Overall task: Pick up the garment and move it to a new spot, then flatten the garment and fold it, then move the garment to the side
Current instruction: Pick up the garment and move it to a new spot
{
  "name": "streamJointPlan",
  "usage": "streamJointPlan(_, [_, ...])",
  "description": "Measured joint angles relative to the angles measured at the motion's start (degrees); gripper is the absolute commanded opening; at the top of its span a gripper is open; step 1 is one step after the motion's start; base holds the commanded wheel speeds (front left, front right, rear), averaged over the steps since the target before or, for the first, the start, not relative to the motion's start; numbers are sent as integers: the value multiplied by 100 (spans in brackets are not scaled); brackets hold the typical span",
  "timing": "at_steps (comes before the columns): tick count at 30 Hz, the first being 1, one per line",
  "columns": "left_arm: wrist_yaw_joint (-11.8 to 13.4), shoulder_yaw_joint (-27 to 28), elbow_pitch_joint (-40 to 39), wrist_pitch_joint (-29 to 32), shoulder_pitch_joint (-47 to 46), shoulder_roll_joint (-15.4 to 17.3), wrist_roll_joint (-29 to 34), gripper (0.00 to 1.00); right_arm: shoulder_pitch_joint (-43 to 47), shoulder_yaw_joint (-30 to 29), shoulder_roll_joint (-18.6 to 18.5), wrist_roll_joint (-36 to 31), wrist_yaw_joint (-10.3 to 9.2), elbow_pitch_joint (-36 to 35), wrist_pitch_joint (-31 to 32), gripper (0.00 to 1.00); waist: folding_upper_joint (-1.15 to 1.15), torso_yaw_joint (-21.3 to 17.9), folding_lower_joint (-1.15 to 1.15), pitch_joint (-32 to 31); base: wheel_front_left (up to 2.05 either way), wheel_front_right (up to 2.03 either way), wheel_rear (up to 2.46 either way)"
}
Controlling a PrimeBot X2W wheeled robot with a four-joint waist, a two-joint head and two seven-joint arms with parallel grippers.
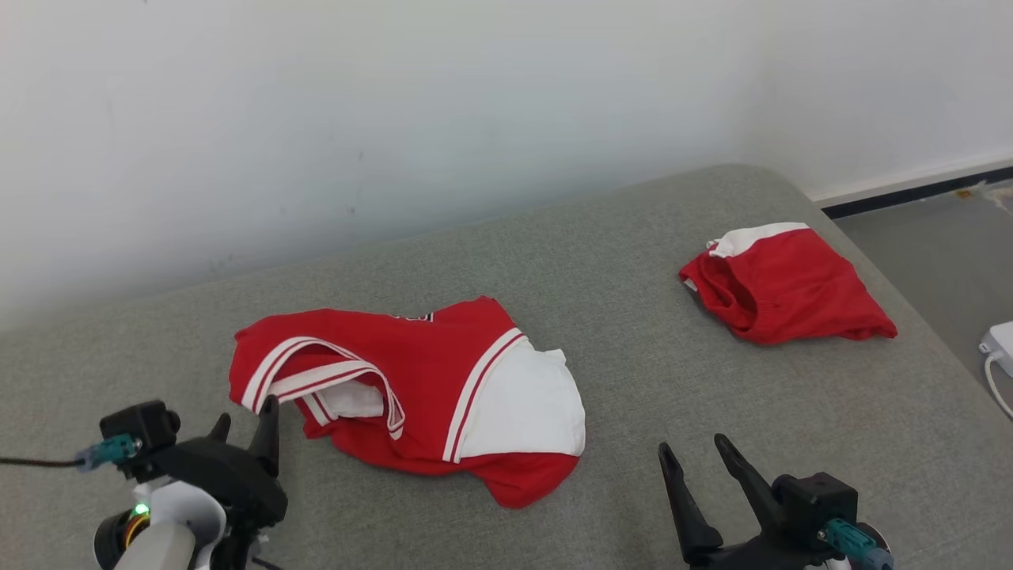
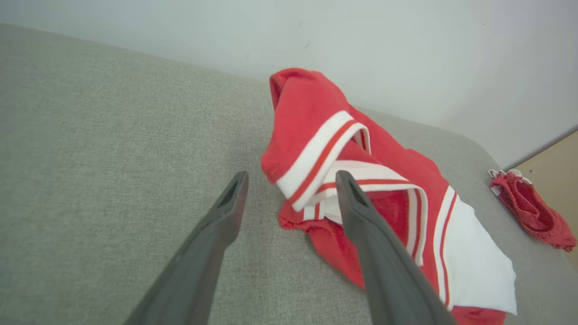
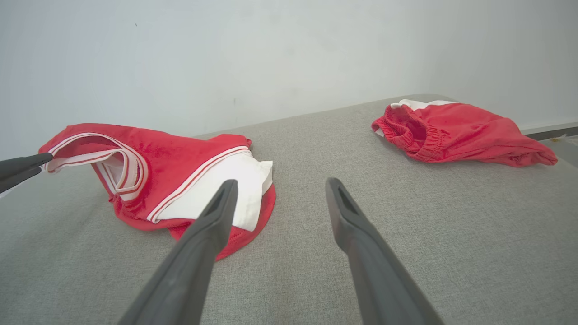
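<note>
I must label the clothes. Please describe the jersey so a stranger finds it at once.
Two red garments lie on the grey cushion. The jersey is the one by the left gripper. Unlike the shorts, it has striped trim and a wide white panel.

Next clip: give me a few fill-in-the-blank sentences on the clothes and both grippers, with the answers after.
1. The crumpled jersey on the grey cushion is red and ____.
2. The red shorts lie apart from the jersey, toward the robot's ____ side.
3. The left gripper and the right gripper both have their jaws ____.
4. The gripper closer to the jersey's striped edge is the ____ one.
Missing words: white; right; open; left.
</note>
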Motion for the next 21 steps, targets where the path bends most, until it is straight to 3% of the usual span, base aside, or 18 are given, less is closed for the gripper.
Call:
streamJointPlan(5, [97,4,-187,-486,427,91,151,100,65,-43,-7,-10,0,-62,-4,100,0,158,0,-75,0,0,0])
streamJointPlan(11, [100,-85,-1281,-1492,1290,98,564,100,223,-365,-74,-243,0,-196,-162,100,0,403,0,-136,0,0,0])
streamJointPlan(18, [397,-135,-3132,-1630,2709,-70,1763,100,420,-762,-127,-411,0,-185,-336,100,0,789,0,-188,0,0,0])
streamJointPlan(21, [343,-40,-3605,-1636,3253,-149,2157,100,497,-787,-161,-493,0,-138,-332,100,0,971,-1,-203,0,0,0])
